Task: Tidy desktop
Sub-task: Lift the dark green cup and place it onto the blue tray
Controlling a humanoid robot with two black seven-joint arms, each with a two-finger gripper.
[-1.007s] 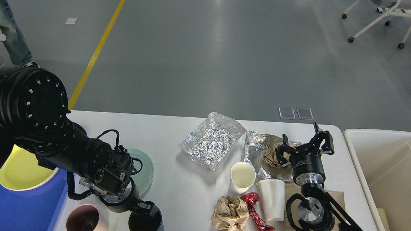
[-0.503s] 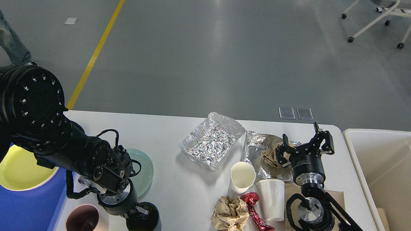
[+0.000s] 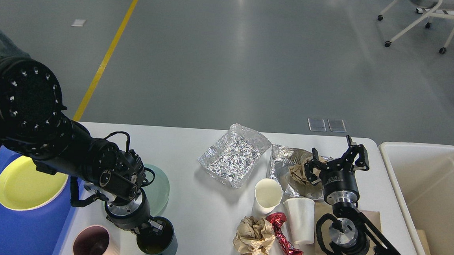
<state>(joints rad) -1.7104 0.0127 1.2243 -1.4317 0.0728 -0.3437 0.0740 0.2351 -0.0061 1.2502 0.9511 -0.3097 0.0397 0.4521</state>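
The white desktop (image 3: 194, 149) carries litter and dishes. My left gripper (image 3: 153, 228) is at the front left, shut on the rim of a dark teal cup (image 3: 157, 242). My right gripper (image 3: 337, 156) is open and empty, its fingers spread well above the table; a flat foil sheet (image 3: 284, 156) holds a crumpled brown paper (image 3: 297, 173). A crumpled foil tray (image 3: 233, 155) lies mid-table. Two white paper cups (image 3: 267, 195) (image 3: 301, 220), a brown paper ball (image 3: 254, 233) and a red foil wrapper (image 3: 285, 241) lie near the front.
A blue tray (image 3: 4, 232) at the left holds a yellow plate (image 3: 30, 184). A pale green plate (image 3: 159, 186) and a pink cup (image 3: 93, 243) sit by my left arm. A cream bin (image 3: 432, 187) stands at the right. A brown paper bag (image 3: 373, 217) lies under my right arm.
My left arm has shifted left and slightly back, and the dark teal cup has moved with its gripper. The right arm has not moved.
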